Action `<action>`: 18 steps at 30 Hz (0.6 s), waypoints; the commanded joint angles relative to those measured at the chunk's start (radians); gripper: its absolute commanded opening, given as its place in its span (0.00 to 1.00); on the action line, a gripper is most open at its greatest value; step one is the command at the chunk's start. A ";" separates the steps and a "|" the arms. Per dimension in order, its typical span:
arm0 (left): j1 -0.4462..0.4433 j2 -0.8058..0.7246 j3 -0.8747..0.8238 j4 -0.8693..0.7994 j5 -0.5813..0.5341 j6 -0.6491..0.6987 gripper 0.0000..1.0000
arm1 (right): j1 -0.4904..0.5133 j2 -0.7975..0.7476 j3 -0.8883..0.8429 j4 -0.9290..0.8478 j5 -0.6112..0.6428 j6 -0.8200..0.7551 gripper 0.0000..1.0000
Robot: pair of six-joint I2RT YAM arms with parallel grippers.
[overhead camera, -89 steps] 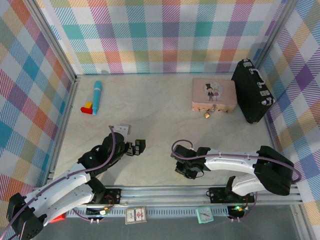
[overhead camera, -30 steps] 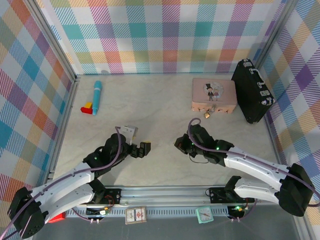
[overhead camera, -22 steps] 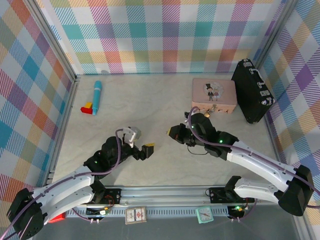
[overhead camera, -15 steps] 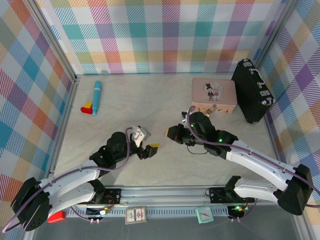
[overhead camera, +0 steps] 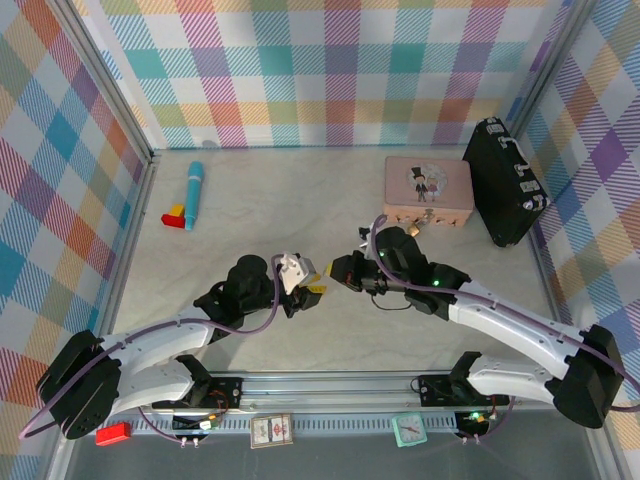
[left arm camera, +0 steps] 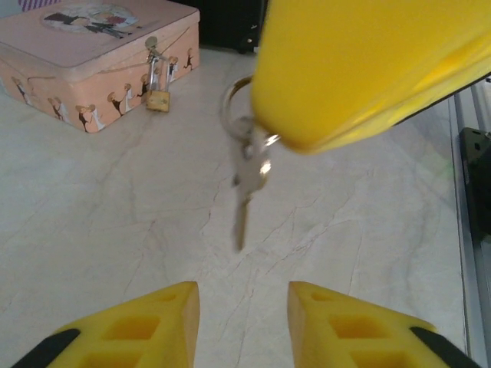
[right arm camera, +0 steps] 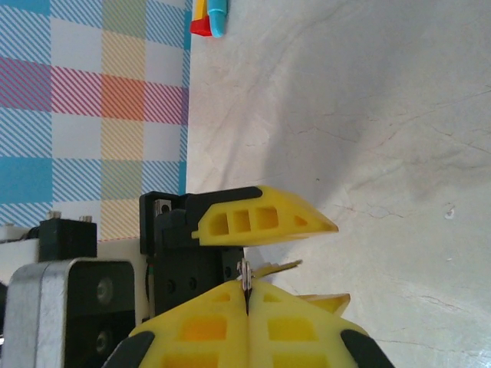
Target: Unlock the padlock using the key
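The key (left arm camera: pixel 242 188) dangles from its ring, which is pinched in my right gripper (right arm camera: pixel 247 285), shut, above the table's middle (overhead camera: pixel 333 272). My left gripper (left arm camera: pixel 243 307) faces it from the left (overhead camera: pixel 312 283). Its yellow fingers (right arm camera: pixel 261 218) stand apart above and below the key blade (right arm camera: pixel 285 267) without touching it. The small brass padlock (left arm camera: pixel 158 98) hangs on the front of the pink tin (left arm camera: pixel 92 46) at the back right; from above, the padlock (overhead camera: pixel 413 230) lies well beyond both grippers.
A black case (overhead camera: pixel 505 180) stands right of the pink tin (overhead camera: pixel 428 188). A blue pen (overhead camera: pixel 193 193) and a red and yellow block (overhead camera: pixel 175 215) lie at the back left. Plaid walls enclose the table.
My left gripper has moved right and up to meet the right one, and its jaws have narrowed. The right gripper has risen and moved back with the key.
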 commanded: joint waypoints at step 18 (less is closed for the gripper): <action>0.014 -0.072 -0.012 0.029 0.101 0.018 0.15 | 0.032 0.033 0.007 0.065 0.054 0.041 0.00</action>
